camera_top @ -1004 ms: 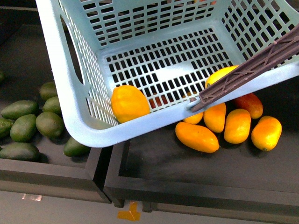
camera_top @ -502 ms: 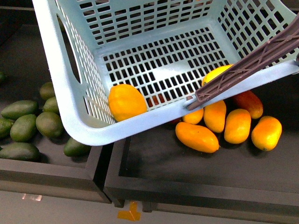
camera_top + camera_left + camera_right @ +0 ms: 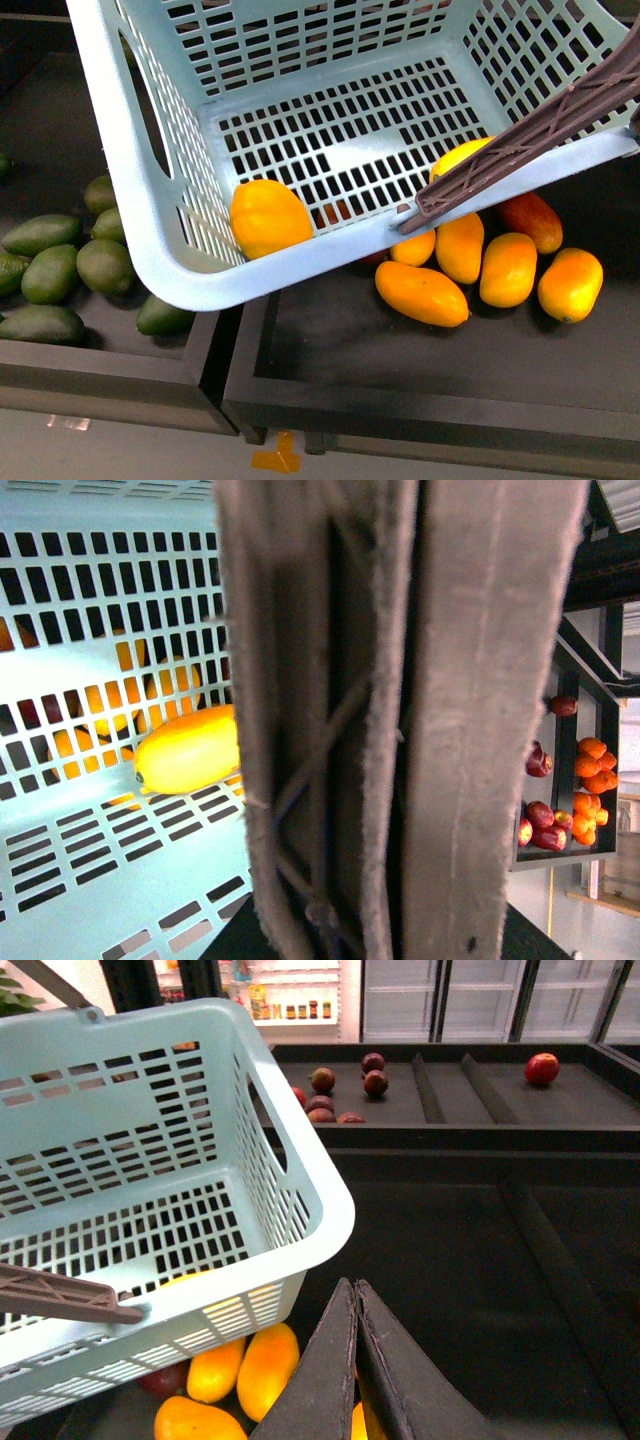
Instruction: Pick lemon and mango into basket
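1. Right gripper (image 3: pixel 357 1360): the jaws are pressed together with nothing between them, poised above the mango tray (image 3: pixel 420 395).
2. Left gripper: its fingers do not show. The left wrist view is filled by the grey-brown handle (image 3: pixel 400 720), so whether they clamp it cannot be told.
3. Basket (image 3: pixel 150 200): it hangs tilted over the dark display trays, its near rim above the divider between the avocado tray (image 3: pixel 100 365) and the mango tray.
4. Basket contents: one orange-yellow fruit (image 3: pixel 270 217) lies in the near left corner of the floor; a yellow fruit (image 3: pixel 462 158) lies near the right wall, partly behind the handle. Which is the lemon and which the mango cannot be confirmed.
5. Progress: judged near complete.
6. Loose mangoes (image 3: pixel 421 293) lie in their tray; avocados (image 3: pixel 106 266) lie in theirs.
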